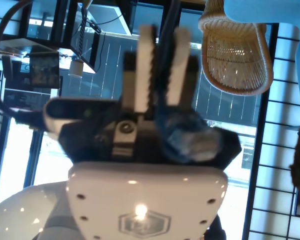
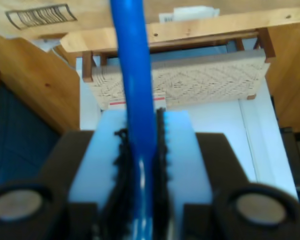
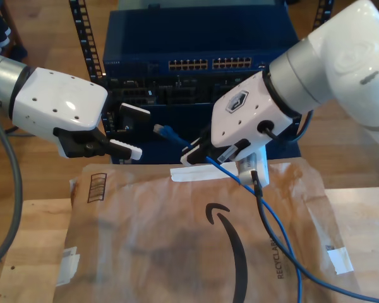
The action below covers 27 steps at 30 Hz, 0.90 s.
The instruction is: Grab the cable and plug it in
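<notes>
The bright-blue cable (image 3: 273, 235) trails across the brown paper and rises into my second gripper (image 3: 193, 155), on the arm at the exterior view's right. That gripper (image 2: 142, 131) is shut on the cable (image 2: 135, 65). The cable's translucent plug (image 3: 165, 131) sticks out past the fingers, towards the blue switch. My first gripper (image 3: 143, 133), at the exterior view's left, is open and holds nothing, a short way from the plug. The first wrist view faces my second gripper (image 1: 161, 65) and shows the blurred plug (image 1: 187, 140) in front of its black body.
A blue rack switch (image 3: 202, 63) with rows of ports stands behind both grippers. A large brown paper bag (image 3: 177, 246) with a white label (image 3: 189, 172) covers the wooden table (image 3: 366, 208). A thick dark grey cable (image 3: 12, 189) hangs at the exterior view's left.
</notes>
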Each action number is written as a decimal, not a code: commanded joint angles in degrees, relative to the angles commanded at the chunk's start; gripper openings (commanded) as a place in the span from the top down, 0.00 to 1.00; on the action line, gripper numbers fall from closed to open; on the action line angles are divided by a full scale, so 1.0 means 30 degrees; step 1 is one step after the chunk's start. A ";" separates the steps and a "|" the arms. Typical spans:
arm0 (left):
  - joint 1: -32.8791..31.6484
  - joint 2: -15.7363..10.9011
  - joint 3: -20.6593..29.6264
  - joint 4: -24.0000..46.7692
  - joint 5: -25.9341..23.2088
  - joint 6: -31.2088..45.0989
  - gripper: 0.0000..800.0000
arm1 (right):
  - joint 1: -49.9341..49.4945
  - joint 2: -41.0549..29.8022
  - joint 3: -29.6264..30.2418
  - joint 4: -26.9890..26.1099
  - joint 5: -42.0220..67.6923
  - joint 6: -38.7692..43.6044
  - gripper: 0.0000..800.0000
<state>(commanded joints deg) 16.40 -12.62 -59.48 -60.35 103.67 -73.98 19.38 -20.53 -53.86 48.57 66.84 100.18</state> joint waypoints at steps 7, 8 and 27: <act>0.0029 0.0000 0.0000 -0.0850 0.1114 -0.0117 0.09 | 0.0293 -0.0117 -0.0059 0.0029 0.0293 0.0000 1.00; 0.0029 0.0029 0.0000 -0.0879 0.1289 -0.0205 0.10 | 0.0322 -0.0088 -0.0234 0.0029 0.0293 0.0000 1.00; 0.0527 0.0117 0.0059 -0.0908 0.1729 -0.1143 0.29 | 0.0322 -0.0088 -0.0352 0.0996 0.0322 -0.0088 1.00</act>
<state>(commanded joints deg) 17.98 -12.26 -59.31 -63.08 108.86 -77.41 20.35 -20.79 -54.91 51.56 67.80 99.91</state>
